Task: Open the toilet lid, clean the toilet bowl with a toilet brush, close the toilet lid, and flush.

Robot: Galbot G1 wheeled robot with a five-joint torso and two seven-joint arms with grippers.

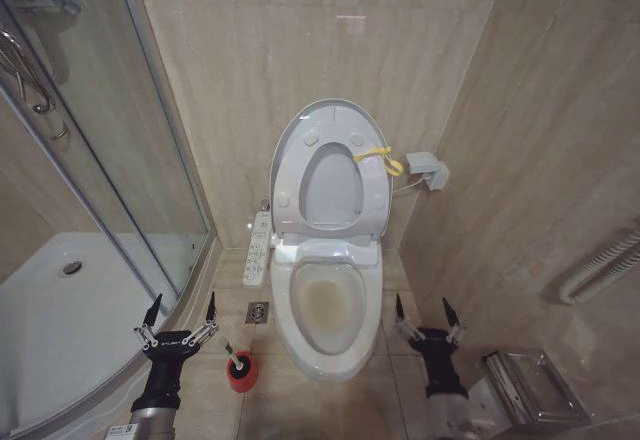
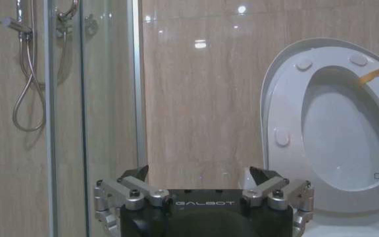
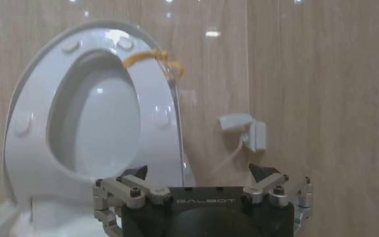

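The toilet lid (image 1: 332, 190) stands raised against the back wall, the white seat ring up in front of it and a yellow strap (image 1: 380, 157) on its rim. Below, the toilet bowl (image 1: 325, 305) lies uncovered, with yellowish-brown staining inside. On the floor left of the bowl, the toilet brush (image 1: 236, 358) stands in its red cup. My left gripper (image 1: 182, 312) hangs open just left of the brush, above the floor. My right gripper (image 1: 424, 310) is open to the right of the bowl. Both wrist views face the raised lid (image 2: 347, 138) (image 3: 104, 128) over open fingers (image 2: 136, 174) (image 3: 263, 172).
A long white control panel (image 1: 257, 248) sits on the toilet's left side, with a floor drain (image 1: 258, 312) beside it. The glass shower enclosure (image 1: 100, 160) closes off the left. A small white box (image 1: 428, 168) hangs on the right wall. A metal holder (image 1: 530, 388) sits at the lower right.
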